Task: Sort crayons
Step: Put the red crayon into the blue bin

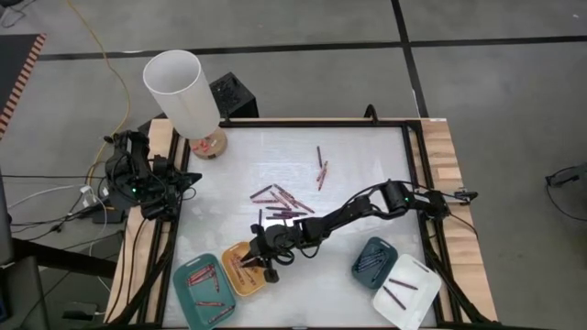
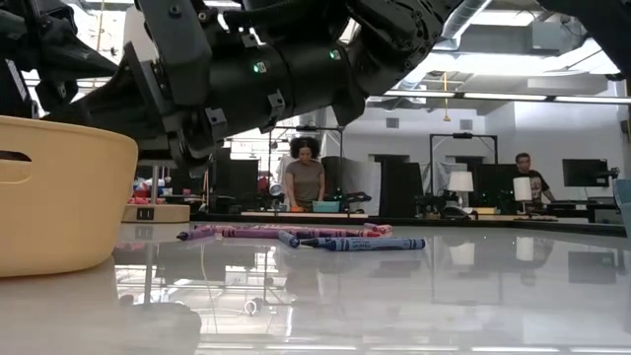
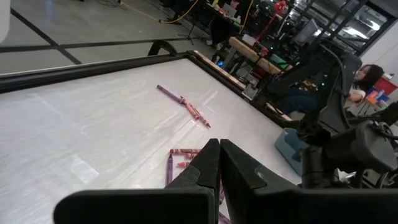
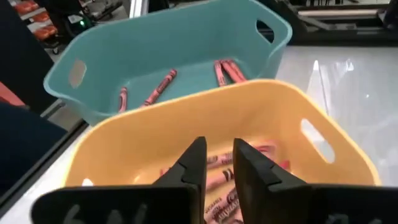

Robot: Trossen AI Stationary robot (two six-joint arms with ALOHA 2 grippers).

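While crayons (image 2: 367, 243) show labels, writing too small to read.

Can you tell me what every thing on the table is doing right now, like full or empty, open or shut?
right gripper: over the yellow tray, fingers slightly apart, holding nothing.
left gripper: shut, waiting at the table's left edge.
yellow tray: has pink crayons in it.
teal tray: has red crayons in it.
dark-blue tray: has crayons in it.
white tray: has crayons in it.
loose crayons: lying unsorted mid-table.
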